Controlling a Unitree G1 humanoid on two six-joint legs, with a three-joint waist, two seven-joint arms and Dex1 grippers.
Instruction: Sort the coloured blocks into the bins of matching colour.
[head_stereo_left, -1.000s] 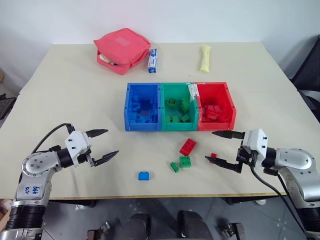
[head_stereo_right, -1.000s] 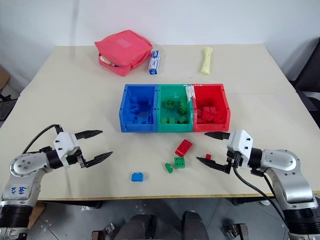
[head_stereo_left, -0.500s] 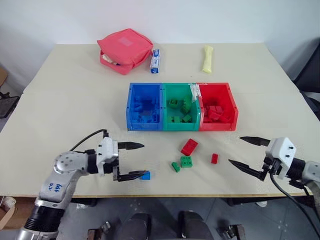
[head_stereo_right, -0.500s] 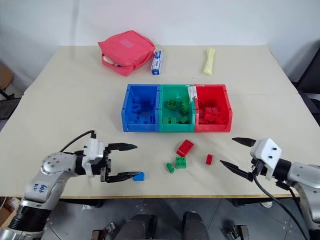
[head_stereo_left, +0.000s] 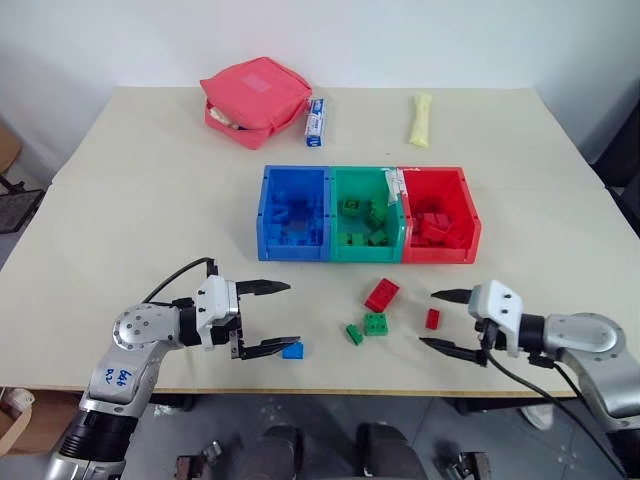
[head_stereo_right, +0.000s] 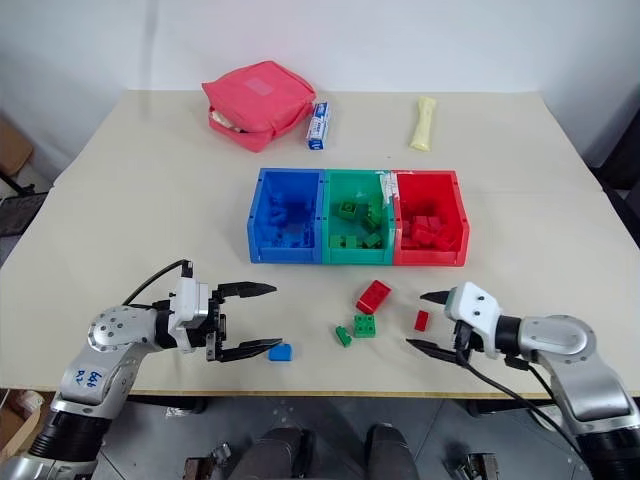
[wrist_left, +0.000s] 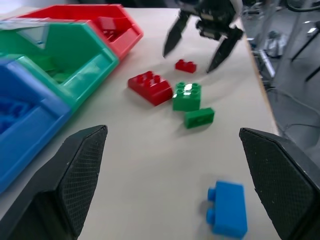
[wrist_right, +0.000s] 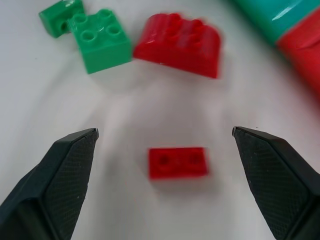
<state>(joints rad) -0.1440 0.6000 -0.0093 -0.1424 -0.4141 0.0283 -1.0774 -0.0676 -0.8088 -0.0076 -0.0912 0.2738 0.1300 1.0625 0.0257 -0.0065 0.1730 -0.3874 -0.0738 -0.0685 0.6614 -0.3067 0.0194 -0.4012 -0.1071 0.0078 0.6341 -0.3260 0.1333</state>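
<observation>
A small blue brick (head_stereo_left: 292, 350) lies near the table's front edge, just off the nearer fingertip of my open left gripper (head_stereo_left: 294, 314); it is also in the left wrist view (wrist_left: 228, 209). A small red brick (head_stereo_left: 432, 318) lies on the table between the tips of my open right gripper (head_stereo_left: 426, 319), untouched, as the right wrist view (wrist_right: 178, 162) confirms. A bigger red brick (head_stereo_left: 380, 294) and two green bricks (head_stereo_left: 373, 323) (head_stereo_left: 352, 334) lie between the grippers. Behind them stand the joined blue bin (head_stereo_left: 293, 252), green bin (head_stereo_left: 365, 254) and red bin (head_stereo_left: 440, 256), each holding bricks of its own colour.
At the far side of the table lie a red zip pouch (head_stereo_left: 252, 100), a small blue-white tube (head_stereo_left: 315, 108) and a yellow roll (head_stereo_left: 420, 105). The loose bricks sit close to the table's front edge (head_stereo_left: 330, 388).
My left gripper has swung right to the blue brick. My right gripper drew away to the right, then came back lower, with its open fingers around the small red brick.
</observation>
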